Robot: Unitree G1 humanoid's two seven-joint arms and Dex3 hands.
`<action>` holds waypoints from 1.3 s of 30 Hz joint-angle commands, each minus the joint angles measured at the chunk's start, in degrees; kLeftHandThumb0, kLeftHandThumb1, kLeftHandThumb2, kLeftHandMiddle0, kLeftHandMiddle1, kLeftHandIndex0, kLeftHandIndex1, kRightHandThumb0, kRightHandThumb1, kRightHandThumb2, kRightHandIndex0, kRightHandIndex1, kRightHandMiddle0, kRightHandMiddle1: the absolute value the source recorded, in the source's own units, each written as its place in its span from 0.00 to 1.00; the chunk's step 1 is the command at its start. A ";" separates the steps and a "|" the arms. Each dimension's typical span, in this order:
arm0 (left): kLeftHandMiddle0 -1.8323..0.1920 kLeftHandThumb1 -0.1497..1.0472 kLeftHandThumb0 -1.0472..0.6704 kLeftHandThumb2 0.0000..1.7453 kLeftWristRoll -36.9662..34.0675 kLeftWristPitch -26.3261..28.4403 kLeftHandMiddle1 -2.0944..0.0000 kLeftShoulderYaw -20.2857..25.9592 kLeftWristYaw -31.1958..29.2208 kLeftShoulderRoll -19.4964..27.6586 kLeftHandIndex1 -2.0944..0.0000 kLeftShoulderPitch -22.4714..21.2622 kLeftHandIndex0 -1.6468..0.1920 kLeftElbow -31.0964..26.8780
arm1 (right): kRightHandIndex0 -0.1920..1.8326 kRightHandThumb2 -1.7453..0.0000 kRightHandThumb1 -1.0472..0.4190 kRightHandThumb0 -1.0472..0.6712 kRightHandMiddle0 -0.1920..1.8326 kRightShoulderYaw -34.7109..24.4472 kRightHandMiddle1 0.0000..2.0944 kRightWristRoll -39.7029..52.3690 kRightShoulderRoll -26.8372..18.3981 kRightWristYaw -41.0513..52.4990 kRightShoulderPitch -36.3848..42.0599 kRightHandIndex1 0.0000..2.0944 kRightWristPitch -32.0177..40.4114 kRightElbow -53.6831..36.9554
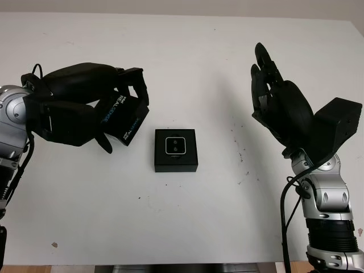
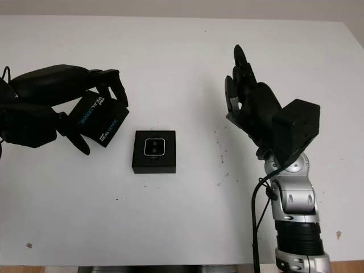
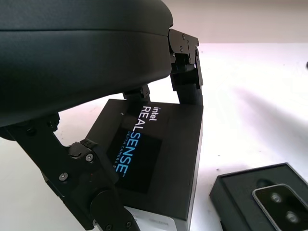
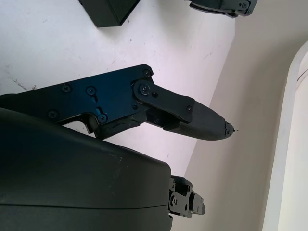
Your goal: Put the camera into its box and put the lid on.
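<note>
The open black box [image 1: 176,150] sits at the middle of the white table, with the small camera [image 1: 175,145] lying inside it, lenses up. The same box [image 3: 262,199] and camera [image 3: 280,207] appear in the left wrist view. My left hand [image 1: 114,108] is shut on the black lid [image 1: 121,117], printed "Intel RealSense", and holds it tilted just left of the box, above the table. Its fingers [image 3: 185,67] clamp the lid [image 3: 154,159] from both sides. My right hand [image 1: 273,96] hovers open to the right of the box, fingers pointing up.
The white table [image 1: 187,62] stretches bare behind and in front of the box. Small dark specks [image 1: 242,153] mark its surface right of the box. The table's front edge [image 1: 187,266] runs along the bottom.
</note>
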 commanded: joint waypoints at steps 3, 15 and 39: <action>0.78 1.00 0.39 0.08 -2.24 4.71 0.11 1.05 -1.88 -0.78 0.18 -0.59 0.82 -5.40 | 0.01 0.59 0.00 0.24 0.02 0.00 0.03 0.27 0.37 -0.42 0.54 0.02 0.42 -1.41; 0.73 1.00 0.42 0.04 -0.35 25.12 0.14 -3.32 -6.93 -5.42 0.23 0.86 0.78 -21.87 | 0.03 0.62 0.00 0.23 0.03 1.09 0.03 -1.21 1.62 -2.62 -0.17 0.03 0.27 -0.93; 0.79 1.00 0.39 0.10 5.92 -5.56 0.11 -7.47 -3.17 -5.87 0.28 -2.17 0.80 -10.30 | 0.01 0.61 0.00 0.23 0.02 1.03 0.02 -0.55 1.82 -1.35 1.35 0.02 -1.56 -0.82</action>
